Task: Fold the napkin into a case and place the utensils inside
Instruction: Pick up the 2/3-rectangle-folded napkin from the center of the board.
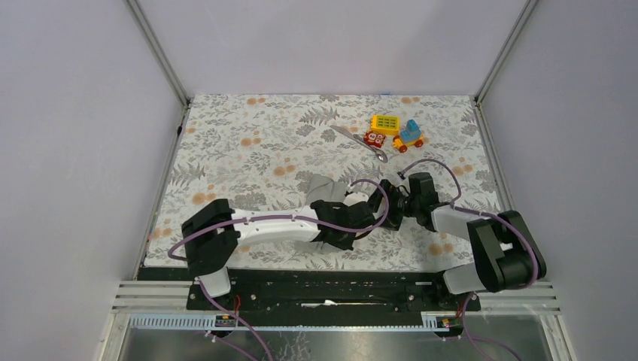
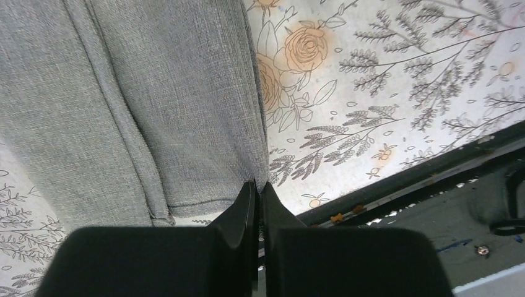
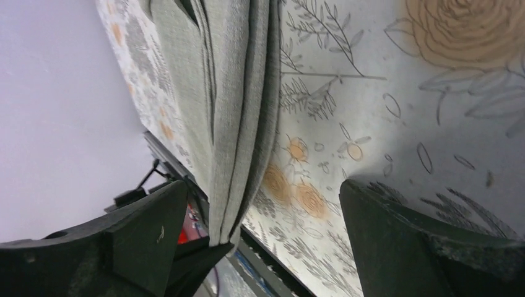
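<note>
Fingers (image 2: pixel 244 213) of the left gripper (image 2: pixel 257 189) are pressed flat together. The near edge of the napkin (image 2: pixel 155 111) runs right into their tips, so they look to be nipping it at the corner. Beside them the right gripper (image 3: pixel 278 235) stands spread wide with nothing in it; the napkin's layered edge lies between its fingers, close to one and well apart from the other.

Ahead of the shut fingers the grey cloth lies in loose lengthwise pleats. It looks light and limp to me. It will likely sag and slip out of shape when lifted, so a hem or corner is the place to take it, all layers at once.

Under the fingers is a floral tablecloth (image 2: pixel 371 93), smooth-looking, which may let the napkin drag. Behind them a black rail (image 2: pixel 427 179) edges the table.

Well beyond, the utensils (image 1: pixel 361 143) show only as a thin silver streak just beside the toy blocks (image 1: pixel 395 131). They look hard and slick, best pinched mid-handle. Plain pale walls (image 1: pixel 338 45) close the space in.
</note>
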You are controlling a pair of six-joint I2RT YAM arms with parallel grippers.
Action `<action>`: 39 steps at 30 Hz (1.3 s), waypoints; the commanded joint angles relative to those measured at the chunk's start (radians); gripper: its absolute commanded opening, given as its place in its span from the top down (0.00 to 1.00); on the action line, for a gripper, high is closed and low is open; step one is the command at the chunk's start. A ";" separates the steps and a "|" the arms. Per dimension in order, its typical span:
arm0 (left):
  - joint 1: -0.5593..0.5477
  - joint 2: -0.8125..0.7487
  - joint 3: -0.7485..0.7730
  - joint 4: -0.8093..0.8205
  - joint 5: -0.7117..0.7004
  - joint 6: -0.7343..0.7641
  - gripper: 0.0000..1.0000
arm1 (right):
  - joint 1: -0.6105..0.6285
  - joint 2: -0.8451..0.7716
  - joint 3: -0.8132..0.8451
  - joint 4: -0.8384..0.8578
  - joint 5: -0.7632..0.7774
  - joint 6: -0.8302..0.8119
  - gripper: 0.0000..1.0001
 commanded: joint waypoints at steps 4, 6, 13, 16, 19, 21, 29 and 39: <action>0.008 -0.074 -0.028 0.063 0.028 0.007 1.00 | 0.017 0.172 -0.017 0.379 -0.088 0.237 0.00; 0.009 -0.076 -0.030 0.064 0.030 0.006 1.00 | 0.032 0.223 -0.022 0.462 -0.099 0.280 0.01; 0.010 -0.083 -0.031 0.066 0.041 0.000 1.00 | 0.058 0.318 -0.007 0.571 -0.070 0.314 0.08; 0.009 -0.088 -0.033 0.067 0.040 0.000 1.00 | 0.058 0.340 0.010 0.571 -0.057 0.304 0.15; 0.010 -0.089 -0.034 0.066 0.041 0.000 1.00 | 0.056 0.363 0.019 0.585 -0.049 0.299 0.23; 0.010 -0.089 -0.034 0.066 0.042 0.000 1.00 | 0.055 0.378 0.021 0.613 -0.049 0.308 0.30; 0.011 -0.089 -0.031 0.066 0.047 -0.003 1.00 | 0.029 0.392 0.047 0.623 -0.040 0.293 0.48; 0.014 -0.051 -0.021 0.109 0.087 0.003 1.00 | 0.007 0.410 0.092 0.630 -0.041 0.258 0.80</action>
